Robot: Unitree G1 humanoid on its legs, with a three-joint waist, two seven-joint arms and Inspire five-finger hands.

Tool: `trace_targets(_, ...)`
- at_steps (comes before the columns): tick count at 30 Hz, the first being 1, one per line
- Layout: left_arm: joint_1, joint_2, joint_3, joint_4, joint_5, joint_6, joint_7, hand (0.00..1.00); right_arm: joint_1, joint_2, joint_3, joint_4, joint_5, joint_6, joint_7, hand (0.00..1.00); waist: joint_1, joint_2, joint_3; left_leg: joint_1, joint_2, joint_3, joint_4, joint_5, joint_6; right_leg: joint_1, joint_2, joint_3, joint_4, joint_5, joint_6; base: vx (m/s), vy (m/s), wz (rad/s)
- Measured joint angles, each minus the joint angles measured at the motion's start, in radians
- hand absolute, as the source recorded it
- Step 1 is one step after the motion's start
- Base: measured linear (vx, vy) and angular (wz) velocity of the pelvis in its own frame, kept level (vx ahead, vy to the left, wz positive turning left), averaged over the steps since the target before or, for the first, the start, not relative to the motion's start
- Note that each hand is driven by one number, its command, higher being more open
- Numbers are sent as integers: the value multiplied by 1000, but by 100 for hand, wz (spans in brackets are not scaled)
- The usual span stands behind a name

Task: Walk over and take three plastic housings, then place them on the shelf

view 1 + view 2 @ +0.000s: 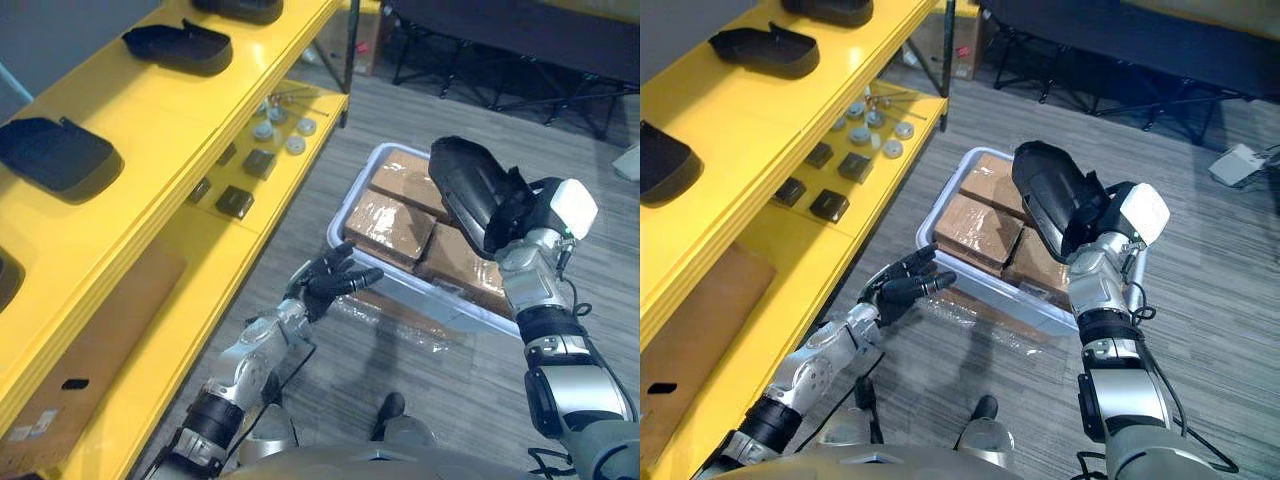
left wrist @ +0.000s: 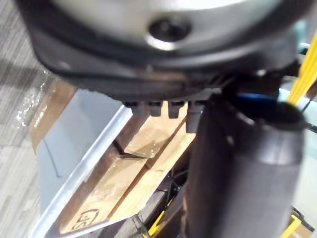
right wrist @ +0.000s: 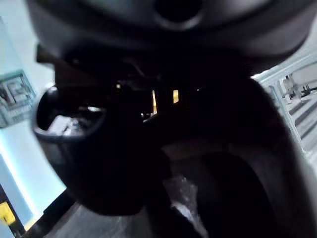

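Holding a black plastic housing (image 1: 470, 190) raised in the right hand (image 1: 525, 215), fingers curled round its edge, above the grey bin (image 1: 420, 293) of brown packages (image 1: 390, 222). Hovering near the bin's near corner with the left hand (image 1: 328, 282), fingers straight, spread, empty. Resting on the yellow shelf (image 1: 150, 130) at left, other housings (image 1: 55, 152).

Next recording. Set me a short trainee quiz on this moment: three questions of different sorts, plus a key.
1. True or false: the right hand grips a black plastic housing, lifted clear of the grey plastic bin.
2. The left hand is: A) open, by the bin's near rim; B) shut on a housing; C) shut on the bin's rim.
3. Fill in: the shelf bearing other black housings is ____ in colour.
Key: 1 true; 2 A; 3 yellow.
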Motion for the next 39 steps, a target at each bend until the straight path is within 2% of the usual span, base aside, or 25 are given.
trace_targets(2, -5, 0, 2, 0, -79, 13, 13, 100, 24, 1, 0, -43, -43, -47, -10, 0, -12, -1, -6, 8, 5, 3, 0, 0, 0, 5, 4, 6, -5, 4, 0, -20, -17, -13)
trace_targets(3, -5, -1, -1, 8, -145, 18, 20, 100, 38, 1, 6, -68, -87, -95, -11, 0, -16, 0, -12, 14, 9, 11, -1, -1, -1, 5, 7, 18, -11, 9, -2, -35, -15, -18)
trace_targets(6, -8, -14, -4, 47, -270, 35, 33, 100, 96, 5, 26, -112, -147, -191, -31, 0, -17, -5, -38, 14, 10, 26, -1, 0, -5, 4, 17, 27, -33, 21, -6, -31, -6, -15)
trace_targets(7, -9, -15, -4, 49, -275, 35, 38, 100, 101, 7, 29, -114, -153, -201, -33, 0, -18, -5, -39, 14, 10, 26, -1, 1, -5, 4, 17, 27, -34, 22, -6, -6, -9, -10)
trace_targets(9, -15, -28, -4, 74, -340, 34, 63, 100, 145, 23, 56, -141, -173, -263, -43, 0, -23, -7, -56, 15, 10, 33, -1, 1, -6, 3, 20, 35, -45, 32, -6, 1, -7, -10)
trace_targets(11, -20, -29, -4, 83, -374, 29, 64, 100, 164, 52, 71, -146, -180, -300, -49, 0, -32, -10, -60, 21, 10, 39, -1, 1, -6, 3, 20, 43, -45, 34, -6, 3, 2, -11)
trace_targets(13, -55, -32, -12, 118, -439, 22, 62, 100, 192, 76, 94, -150, -213, -339, -51, 0, -36, -13, -61, 28, 10, 50, -1, 1, -6, 3, 19, 52, -47, 38, -7, -9, 8, -14)
trace_targets(19, -110, -42, -54, 138, -537, -13, 31, 100, 235, 119, 145, -168, -212, -416, -74, 0, -46, -16, -64, 32, 8, 63, -1, 1, -6, 3, 20, 64, -64, 51, -8, -5, 6, -8)
trace_targets(23, -123, -81, -97, 172, -575, -64, 15, 100, 267, 135, 201, -200, -212, -474, -93, 0, -48, -25, -81, 35, 8, 66, -1, 1, -6, 3, 22, 70, -64, 52, -8, 5, 4, -2)
trace_targets(27, -125, -83, -144, 196, -575, -97, 18, 100, 284, 186, 258, -238, -210, -507, -95, 0, -52, -35, -96, 42, 8, 74, -1, -1, -7, 4, 21, 77, -65, 53, -8, 16, 9, -5)
trace_targets(32, -126, -90, -155, 225, -576, -111, 26, 100, 303, 206, 298, -259, -181, -512, -96, 0, -50, -39, -103, 49, 6, 75, -1, -2, -7, 4, 19, 77, -66, 52, -9, 0, 0, 0)
trace_targets(33, -126, -90, -161, 225, -577, -126, 29, 0, 306, 208, 307, -259, -146, -512, -96, 0, -48, -39, -103, 49, 5, 75, -1, -2, -7, 4, 18, 77, -66, 52, -8, 0, 0, 0)
trace_targets(39, -127, -91, -178, 225, -615, -200, 68, 0, 318, 243, 323, -263, -54, -496, -123, 0, -56, -39, -103, 50, 5, 75, -1, -2, -7, 4, 18, 77, -72, 52, -9, 0, 0, 0)
